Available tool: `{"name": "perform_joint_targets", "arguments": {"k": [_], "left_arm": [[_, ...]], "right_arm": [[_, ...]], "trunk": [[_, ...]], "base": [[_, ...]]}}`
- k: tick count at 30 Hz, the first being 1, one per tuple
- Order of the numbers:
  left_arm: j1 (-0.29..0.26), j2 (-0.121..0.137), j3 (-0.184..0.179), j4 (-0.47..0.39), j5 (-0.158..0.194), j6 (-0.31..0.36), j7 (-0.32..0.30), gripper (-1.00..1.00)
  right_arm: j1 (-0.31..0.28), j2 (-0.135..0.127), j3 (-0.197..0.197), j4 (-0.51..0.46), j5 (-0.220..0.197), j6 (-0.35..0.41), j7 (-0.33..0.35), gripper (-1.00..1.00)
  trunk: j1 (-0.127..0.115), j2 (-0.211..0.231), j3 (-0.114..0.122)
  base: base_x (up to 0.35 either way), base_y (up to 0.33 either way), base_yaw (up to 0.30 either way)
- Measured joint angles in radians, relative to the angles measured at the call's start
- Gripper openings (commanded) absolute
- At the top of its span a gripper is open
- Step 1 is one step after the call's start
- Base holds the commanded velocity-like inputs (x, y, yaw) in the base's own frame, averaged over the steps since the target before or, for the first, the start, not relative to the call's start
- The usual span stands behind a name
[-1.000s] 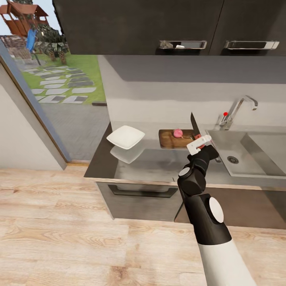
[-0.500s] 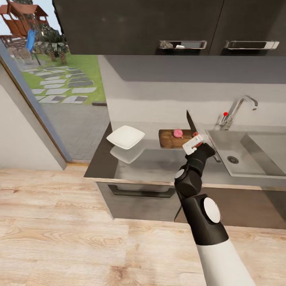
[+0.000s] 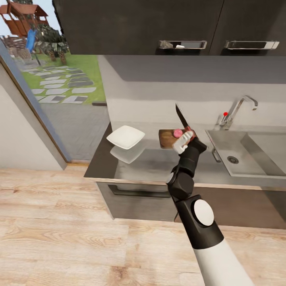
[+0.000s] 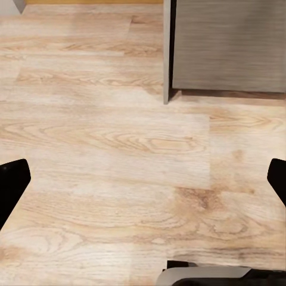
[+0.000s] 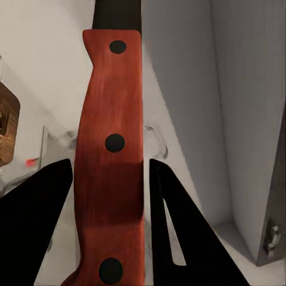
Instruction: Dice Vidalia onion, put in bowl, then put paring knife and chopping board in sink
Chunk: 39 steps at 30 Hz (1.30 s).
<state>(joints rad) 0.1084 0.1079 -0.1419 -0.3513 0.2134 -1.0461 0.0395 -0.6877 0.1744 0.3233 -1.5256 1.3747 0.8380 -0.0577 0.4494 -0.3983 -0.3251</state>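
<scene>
Vidalia onion (image 3: 177, 133) sits on the chopping board (image 3: 169, 138), just behind the right gripper (image 3: 183, 141) in the head view; that gripper is clamped on the paring knife (image 3: 181, 117), blade up. Right wrist view: red handle (image 5: 112, 161) between dark fingers (image 5: 179, 232). Left wrist view: the left gripper's (image 4: 143, 179) fingers spread apart over wood floor (image 4: 119, 143).

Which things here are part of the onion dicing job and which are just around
Job: Vidalia onion, chopping board, paring knife held in right gripper, bowl, sink, countertop.
Around: tap, upper cabinets, wooden floor.
</scene>
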Motion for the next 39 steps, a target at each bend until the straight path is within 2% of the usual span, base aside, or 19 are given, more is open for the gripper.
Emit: {"name": "perform_joint_targets", "arguments": {"k": [3,7,11,21,39], "left_arm": [[0.0,0.0,0.0,0.0,0.0,0.0,0.0,1.0],[0.0,0.0,0.0,0.001,0.0,0.0,-0.001,1.0],[0.0,0.0,0.0,0.001,0.0,0.0,-0.001,1.0],[0.0,-0.004,0.0,0.001,0.0,0.0,-0.001,1.0],[0.0,-0.005,0.0,0.001,0.0,0.0,-0.001,1.0]], "right_arm": [[0.0,0.0,0.013,0.014,0.01,-0.003,0.016,-1.0],[0.0,0.0,0.018,0.02,0.047,-0.005,0.023,-1.0],[0.0,0.0,0.019,0.023,0.059,-0.007,0.025,-1.0],[0.0,0.0,0.019,0.07,0.062,-0.009,0.026,-1.0],[0.0,0.0,0.019,0.097,0.063,-0.01,0.026,-1.0]], "trunk": [[0.0,0.0,0.0],[0.0,0.0,0.0],[0.0,0.0,0.0],[0.0,0.0,0.0],[0.0,0.0,0.0]], "base": [[0.0,0.0,0.0],[0.0,0.0,0.0],[0.0,0.0,0.0],[0.03,-0.032,0.0],[0.175,-0.186,0.0]]}}
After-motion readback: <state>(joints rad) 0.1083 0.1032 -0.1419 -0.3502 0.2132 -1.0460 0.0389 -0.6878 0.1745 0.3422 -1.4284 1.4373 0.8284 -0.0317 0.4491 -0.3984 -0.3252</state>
